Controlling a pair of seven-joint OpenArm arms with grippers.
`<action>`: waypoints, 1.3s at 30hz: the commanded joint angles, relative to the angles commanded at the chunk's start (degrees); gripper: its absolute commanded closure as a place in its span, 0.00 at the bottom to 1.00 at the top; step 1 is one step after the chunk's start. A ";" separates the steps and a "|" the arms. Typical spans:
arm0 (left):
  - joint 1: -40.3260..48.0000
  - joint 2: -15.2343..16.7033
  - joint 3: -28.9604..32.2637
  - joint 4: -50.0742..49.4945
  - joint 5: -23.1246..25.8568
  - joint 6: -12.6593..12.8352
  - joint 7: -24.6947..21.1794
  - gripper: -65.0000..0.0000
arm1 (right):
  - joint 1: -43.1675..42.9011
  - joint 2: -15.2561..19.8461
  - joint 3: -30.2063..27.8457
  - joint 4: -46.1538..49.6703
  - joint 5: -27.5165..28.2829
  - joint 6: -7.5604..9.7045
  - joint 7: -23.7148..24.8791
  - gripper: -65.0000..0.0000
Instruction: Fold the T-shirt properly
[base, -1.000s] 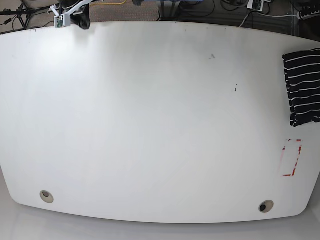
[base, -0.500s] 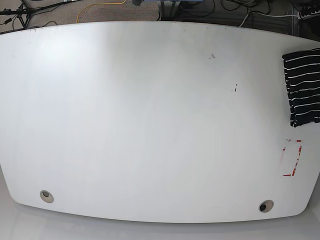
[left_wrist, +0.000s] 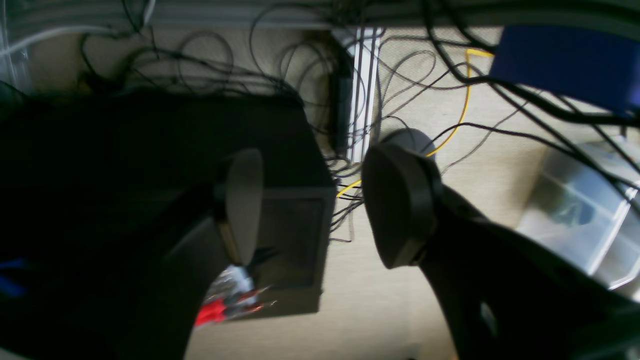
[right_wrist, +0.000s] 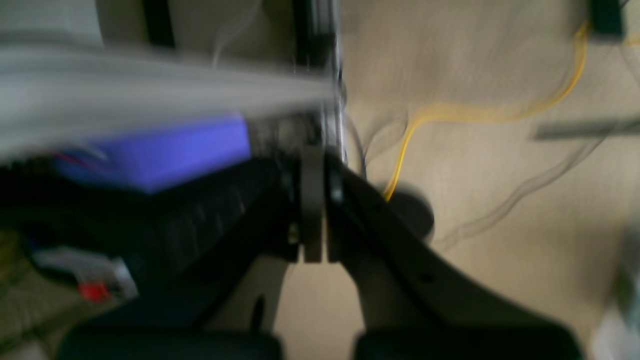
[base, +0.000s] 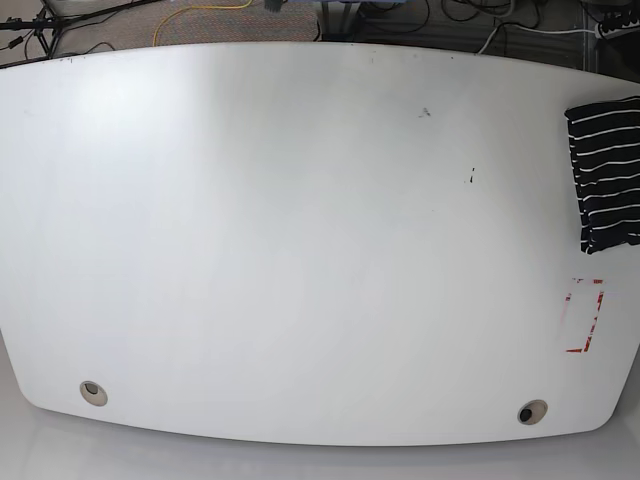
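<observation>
A: The left claw (left_wrist: 310, 207) gapes wide with nothing in it; the right claw (right_wrist: 314, 210) is pressed closed, empty too — both hang over floor and cables, off the table (base: 300, 250).

B: And the T-shirt (base: 607, 175)?

A: Folded, at the table's far right edge, partly out of frame. It may slip off if a reach drags it outward.

B: The surroundings?

A: White table with two grommet holes, red tape marks (base: 585, 315) near the shirt, tangled wires beyond.
</observation>
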 joint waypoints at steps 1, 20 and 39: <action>-1.41 0.00 0.00 -1.76 0.88 0.09 0.00 0.51 | 0.79 0.00 -0.09 -1.58 -0.70 0.00 0.70 1.00; -28.13 0.00 0.00 -44.22 12.31 8.70 -8.44 0.51 | 18.99 0.88 -0.35 -29.45 -17.85 -6.81 7.21 1.00; -33.23 0.35 0.00 -48.53 14.42 12.22 -8.97 0.50 | 26.81 3.08 -0.44 -40.88 -24.35 -15.16 6.86 0.90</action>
